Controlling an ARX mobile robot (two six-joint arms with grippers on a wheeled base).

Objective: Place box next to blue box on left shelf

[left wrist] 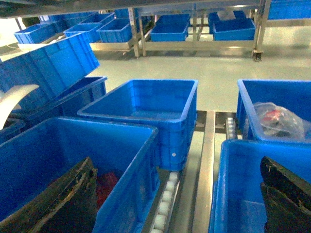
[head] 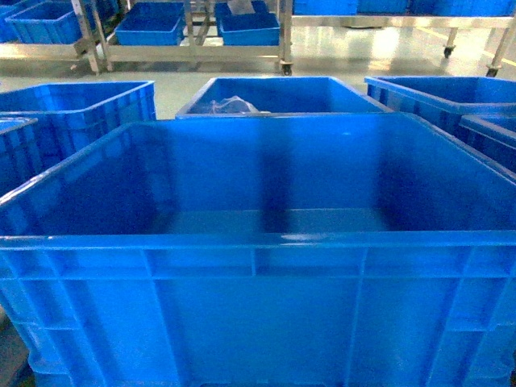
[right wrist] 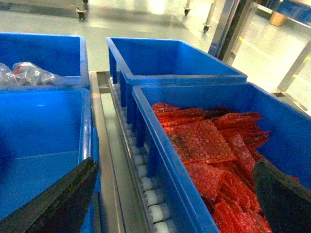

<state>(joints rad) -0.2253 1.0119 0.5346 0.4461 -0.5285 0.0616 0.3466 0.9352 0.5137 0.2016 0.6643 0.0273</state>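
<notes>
The left gripper [left wrist: 180, 194] shows black jaws spread wide at the bottom corners of its wrist view. The right gripper [right wrist: 175, 194] is spread wide too.

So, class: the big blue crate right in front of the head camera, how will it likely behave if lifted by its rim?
The crate looks like rigid moulded plastic with a ribbed rim band, so it probably stays stiff. It appears empty, so likely light for its bulk. Its smooth, glossy walls may be slippery, and its width suggests it could tilt if gripped on one side only.
</notes>
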